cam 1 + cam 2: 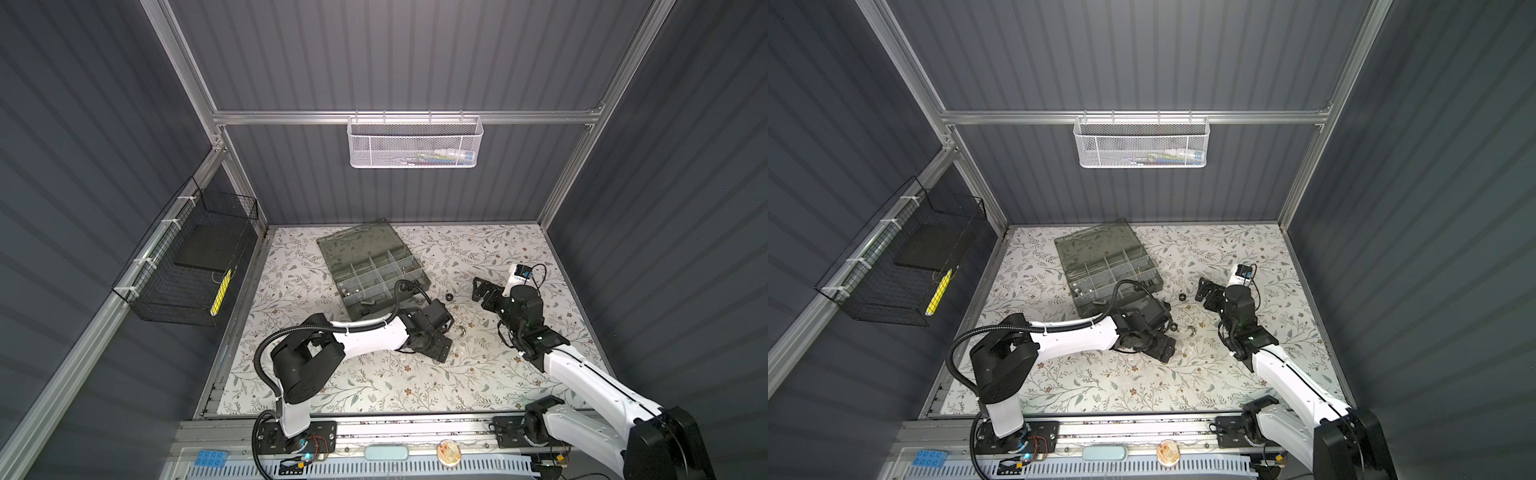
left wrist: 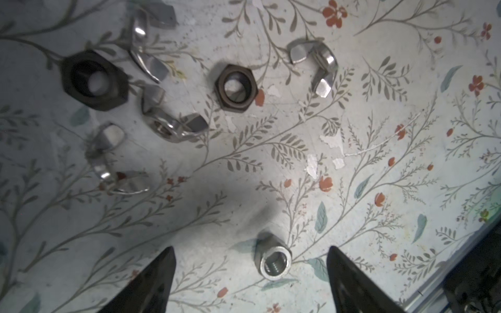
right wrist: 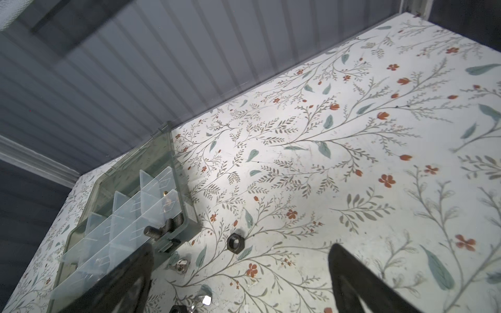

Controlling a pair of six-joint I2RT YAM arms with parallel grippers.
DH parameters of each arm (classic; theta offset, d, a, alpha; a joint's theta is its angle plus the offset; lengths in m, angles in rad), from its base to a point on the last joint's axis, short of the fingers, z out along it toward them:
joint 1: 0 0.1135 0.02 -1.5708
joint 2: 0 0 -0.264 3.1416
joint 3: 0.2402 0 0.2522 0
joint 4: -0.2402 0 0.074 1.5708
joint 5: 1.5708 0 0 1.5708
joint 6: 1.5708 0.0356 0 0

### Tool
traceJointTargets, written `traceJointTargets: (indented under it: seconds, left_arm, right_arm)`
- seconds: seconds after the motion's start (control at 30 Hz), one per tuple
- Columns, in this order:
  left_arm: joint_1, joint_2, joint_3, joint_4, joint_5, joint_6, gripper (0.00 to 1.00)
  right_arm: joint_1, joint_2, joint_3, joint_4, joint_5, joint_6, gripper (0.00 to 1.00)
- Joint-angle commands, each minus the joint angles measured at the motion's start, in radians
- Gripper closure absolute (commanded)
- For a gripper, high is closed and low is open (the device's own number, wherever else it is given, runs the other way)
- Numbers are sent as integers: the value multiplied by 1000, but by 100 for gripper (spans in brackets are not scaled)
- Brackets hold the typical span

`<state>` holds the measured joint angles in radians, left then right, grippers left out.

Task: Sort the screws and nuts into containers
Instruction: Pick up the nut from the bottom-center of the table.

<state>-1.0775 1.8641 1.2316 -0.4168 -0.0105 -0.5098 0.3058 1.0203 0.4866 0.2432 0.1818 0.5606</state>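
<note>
**Left fingers**: spread apart, gripping nothing, low over your flowered surface.
- Between the tips, touching neither: one silver nut.
- Beyond the tips, loose on the surface: a large dark hex nut, a smaller dark hex nut and four wing nuts.

**Right fingers**: spread wide, holding nothing.
- Ahead of them: a lone dark nut, lying flat.
- Near one finger: your open case, with black screws in the corner compartment closest to that finger.
- Close under the fingers: more wing nuts, partly hidden.
</note>
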Motion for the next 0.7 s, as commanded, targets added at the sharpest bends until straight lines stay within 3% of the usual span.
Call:
traceJointTargets:
  seconds: [0.0, 0.67]
  left_arm:
    - [-32, 29, 46, -60, -66, 21, 18]
    - [-91, 89, 58, -113, -167, 45, 50]
  right_arm:
    - [-27, 1, -15, -30, -5, 52, 1]
    - [-56, 29, -12, -22, -62, 73, 1]
